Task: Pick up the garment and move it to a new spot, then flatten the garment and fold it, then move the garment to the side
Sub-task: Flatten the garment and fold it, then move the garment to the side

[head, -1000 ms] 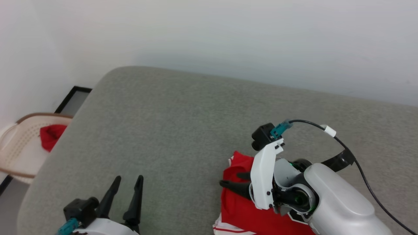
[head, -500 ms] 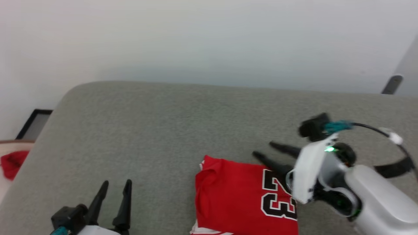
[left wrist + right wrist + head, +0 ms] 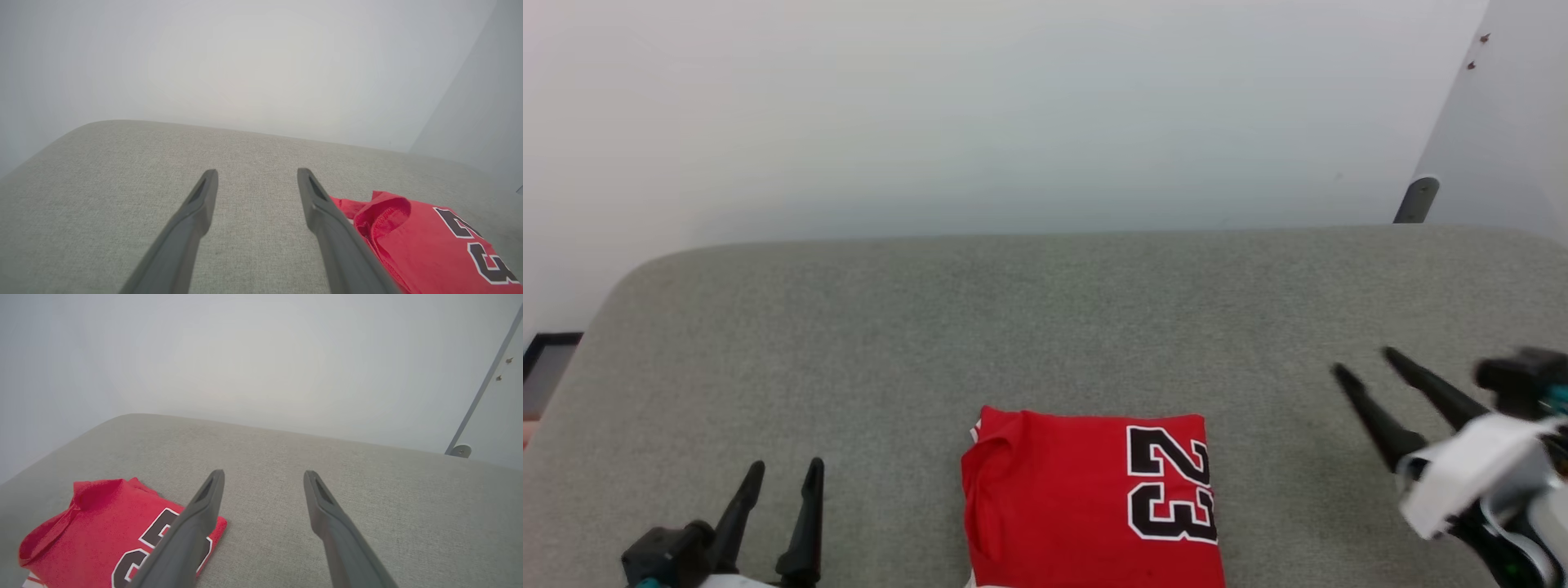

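Garment (image 3: 1086,498) first: the red jersey lies folded into a compact rectangle on the grey padded surface (image 3: 931,327), near its front edge and about midway across. The black, white-outlined "23" faces up on its right part and the collar fold bunches at its left edge. Its near end runs off the bottom of the head view, so I cannot tell how tidy that end is. Folding looks done, which would leave only the shift to the side. The risk, as I judge it, lies in that shift: a pinch on the top layer alone would peel the stack open, and a drag across the coarse fabric could rumple the lower layers or pull the collar fold out (a one-sided pull would also skew the rectangle). The left gripper (image 3: 786,469) sits at the lower left of the head view, fingers spread and empty, off the garment's left edge with a bare strip of surface between them. In its wrist view the collar fold lies just beside its right-hand finger (image 3: 327,220). The right gripper (image 3: 1364,363) hangs to the garment's right, well apart, its fingers likewise spread with nothing between them, pointing up and leftward toward the pale wall (image 3: 1013,122).
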Robot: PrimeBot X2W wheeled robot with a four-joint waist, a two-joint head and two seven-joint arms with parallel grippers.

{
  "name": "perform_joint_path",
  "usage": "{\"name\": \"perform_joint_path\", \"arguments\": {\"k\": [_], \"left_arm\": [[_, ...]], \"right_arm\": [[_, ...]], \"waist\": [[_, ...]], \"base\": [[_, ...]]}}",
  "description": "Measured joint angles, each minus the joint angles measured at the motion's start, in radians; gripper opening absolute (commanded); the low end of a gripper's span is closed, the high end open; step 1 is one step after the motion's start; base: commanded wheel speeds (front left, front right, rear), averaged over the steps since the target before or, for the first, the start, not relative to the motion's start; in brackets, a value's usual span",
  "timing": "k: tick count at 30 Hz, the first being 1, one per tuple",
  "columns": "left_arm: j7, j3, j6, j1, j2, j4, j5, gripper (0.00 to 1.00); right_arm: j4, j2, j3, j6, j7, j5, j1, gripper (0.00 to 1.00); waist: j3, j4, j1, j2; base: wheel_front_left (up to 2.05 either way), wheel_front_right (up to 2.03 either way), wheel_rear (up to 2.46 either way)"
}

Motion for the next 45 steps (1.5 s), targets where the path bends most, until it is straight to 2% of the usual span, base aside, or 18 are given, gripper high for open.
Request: {"name": "perform_joint_path", "arguments": {"k": [5, 12, 17, 21, 35, 45], "left_arm": [[0.0, 0.012, -0.001, 0.015, 0.003, 0.0, 0.016, 1.0], [0.0, 0.042, -0.002, 0.028, 0.002, -0.006, 0.026, 1.0], [0.0, 0.057, -0.005, 0.041, 0.001, -0.012, 0.042, 1.0], [0.0, 0.074, -0.007, 0.053, 0.005, -0.017, 0.053, 1.0], [0.0, 0.088, -0.01, 0.06, 0.005, -0.024, 0.077, 1.0], [0.0, 0.091, -0.008, 0.057, 0.02, -0.026, 0.088, 1.0]], "right_arm": [[0.019, -0.019, -0.075, 0.0, -0.079, -0.013, 0.087, 1.0], [0.02, -0.027, -0.17, 0.0, -0.136, -0.035, 0.184, 1.0], [0.005, -0.01, -0.256, 0.0, -0.161, -0.072, 0.265, 1.0], [-0.028, 0.028, -0.338, 0.0, -0.17, -0.117, 0.345, 1.0], [-0.094, 0.077, -0.414, 0.0, -0.15, -0.167, 0.411, 1.0], [-0.128, 0.095, -0.388, 0.0, -0.082, -0.175, 0.407, 1.0]], "waist": [[-0.015, -0.01, 0.0, 0.0], [-0.027, -0.013, 0.0, 0.0], [-0.036, -0.011, 0.0, 0.0], [-0.041, -0.005, 0.0, 0.0], [-0.039, 0.005, 0.0, 0.0], [-0.038, 0.048, 0.0, 0.0]], "base": [[0.0, 0.0, 0.0], [0.0, 0.0, 0.0], [0.0, 0.0, 0.0], [0.0, 0.0, 0.0], [0.0, 0.0, 0.0], [0.0, 0.0, 0.0]]}}
